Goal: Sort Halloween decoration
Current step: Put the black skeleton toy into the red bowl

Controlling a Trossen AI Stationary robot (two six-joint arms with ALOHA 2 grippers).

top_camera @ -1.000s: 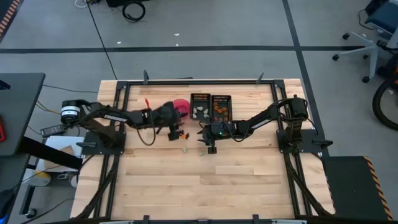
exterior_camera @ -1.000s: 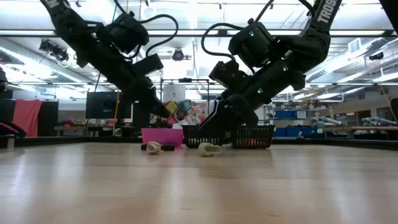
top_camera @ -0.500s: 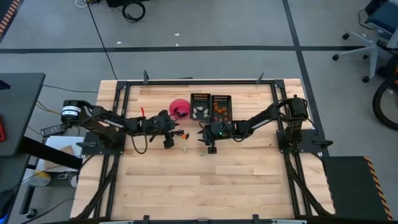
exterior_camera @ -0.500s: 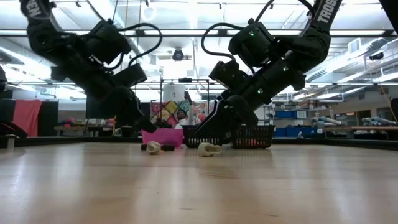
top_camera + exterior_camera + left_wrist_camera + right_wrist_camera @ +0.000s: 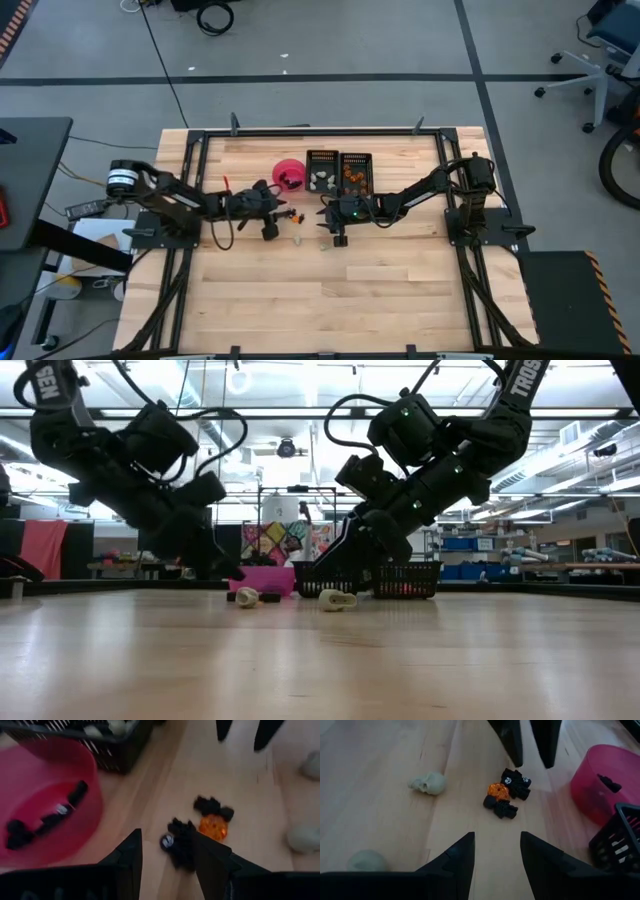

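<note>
My left gripper (image 5: 167, 855) is open and low over the table, next to a small cluster of dark pieces (image 5: 181, 845) and one orange piece (image 5: 212, 826) to the near side of the pink bowl (image 5: 290, 173). One dark piece lies just ahead of its fingertips; I see no touch. The bowl holds several dark pieces (image 5: 47, 817). My right gripper (image 5: 495, 852) is open and empty, low over the table in front of the trays (image 5: 340, 172), pointing at the same cluster (image 5: 506, 795). Two pale skull pieces (image 5: 427, 783) (image 5: 365, 861) lie on the wood near it.
Two black trays stand side by side at the far middle: the left one (image 5: 322, 172) holds pale pieces, the right one (image 5: 356, 172) orange ones. The two grippers face each other closely across the cluster (image 5: 290, 215). Bare wood lies toward the near edge (image 5: 330, 300).
My left gripper has drawn back from beside the pink bowl toward the table's left and near side and has come down close to the table, by the dark and orange cluster. The trinkets on the table have not moved.
</note>
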